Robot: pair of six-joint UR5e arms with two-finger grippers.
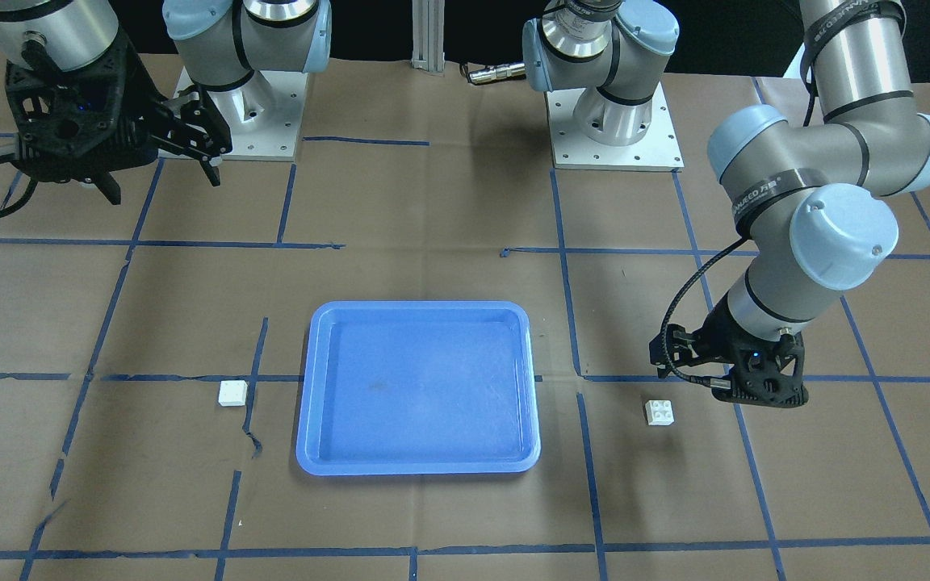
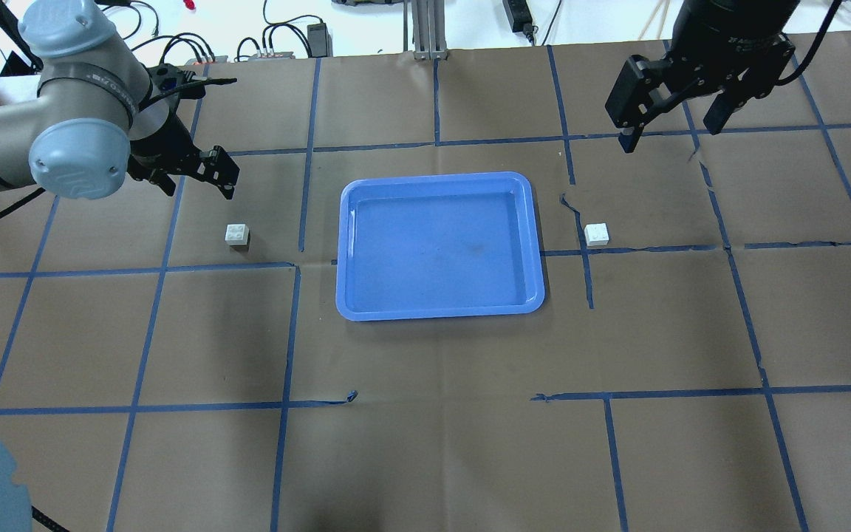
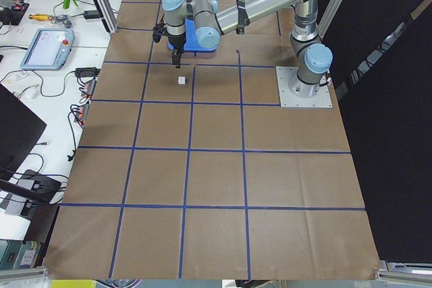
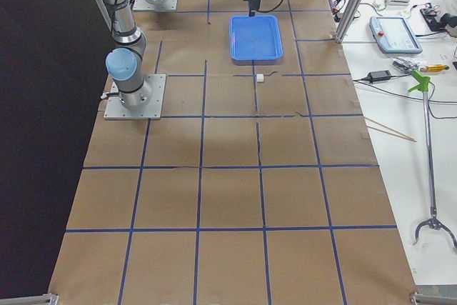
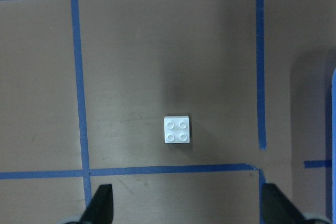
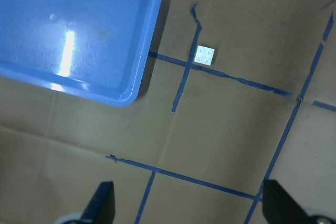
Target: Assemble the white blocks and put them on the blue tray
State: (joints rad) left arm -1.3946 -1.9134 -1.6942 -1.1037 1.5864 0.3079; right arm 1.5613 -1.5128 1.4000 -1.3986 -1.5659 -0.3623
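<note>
The blue tray (image 2: pixel 440 178) lies mid-table with nothing in it. One white block (image 2: pixel 236 235) sits on the paper to its left, studs up. My left gripper (image 2: pixel 199 181) is open above and just behind it. In the left wrist view the block (image 5: pixel 177 129) lies ahead of the open fingers (image 5: pixel 102 205). The other white block (image 2: pixel 597 233) sits right of the tray. My right gripper (image 2: pixel 673 129) is open, high and farther back. In the right wrist view that block (image 6: pixel 204 55) lies beside the tray's corner (image 6: pixel 153 30).
Brown paper with a blue tape grid covers the table (image 2: pixel 425 414). The two arm bases (image 1: pixel 614 121) stand at the robot's side. In the front view, the left gripper (image 1: pixel 703 367) hovers by its block (image 1: pixel 659 412), and the other block (image 1: pixel 232 393) lies left of the tray (image 1: pixel 416 306).
</note>
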